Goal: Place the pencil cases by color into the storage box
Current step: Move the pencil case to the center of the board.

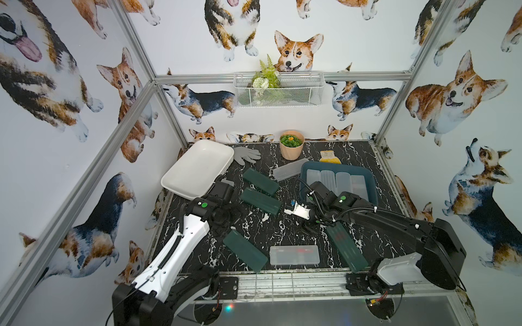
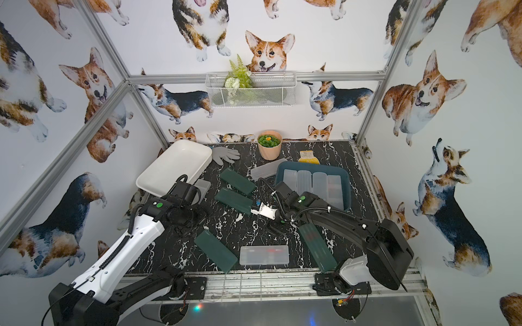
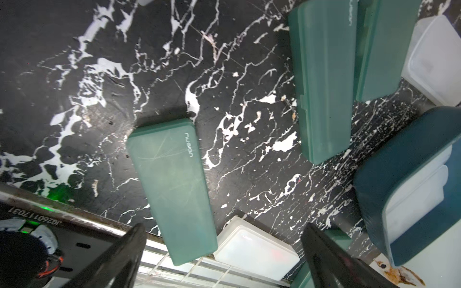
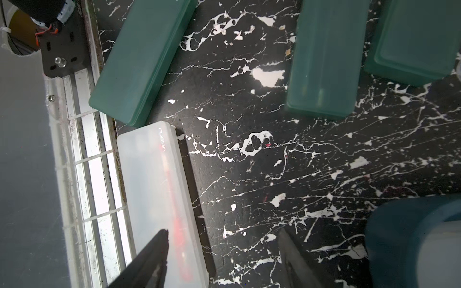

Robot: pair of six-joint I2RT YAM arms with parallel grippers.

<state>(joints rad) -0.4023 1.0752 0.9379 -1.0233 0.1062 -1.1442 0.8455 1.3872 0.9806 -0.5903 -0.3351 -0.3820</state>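
Pencil cases in sight number eleven: four dark green and seven frosted clear. Four clear cases lie side by side inside the teal tub. A fifth clear case lies against that tub's far left corner. The front clear case lies flat well in front of the tub. A seventh clear case shows well to the left of the tub, mostly hidden by the left arm.

Two green cases lie side by side just left of the tub. The front-left green case sits forward and left of it. The fourth green case lies in front of it, partly under the right arm.

There are two tubs. The white tub stands well left of the teal one.

The left gripper is spread as wide as it goes and holds nothing. In the left wrist view, the ends of the front-left green case and the front clear case show in the gap between its fingers.

The right gripper is about half spread and also holds nothing. In its wrist view one finger crosses the front clear case; whether they touch cannot be told. The gap is over the bare marble table top just beside that case.
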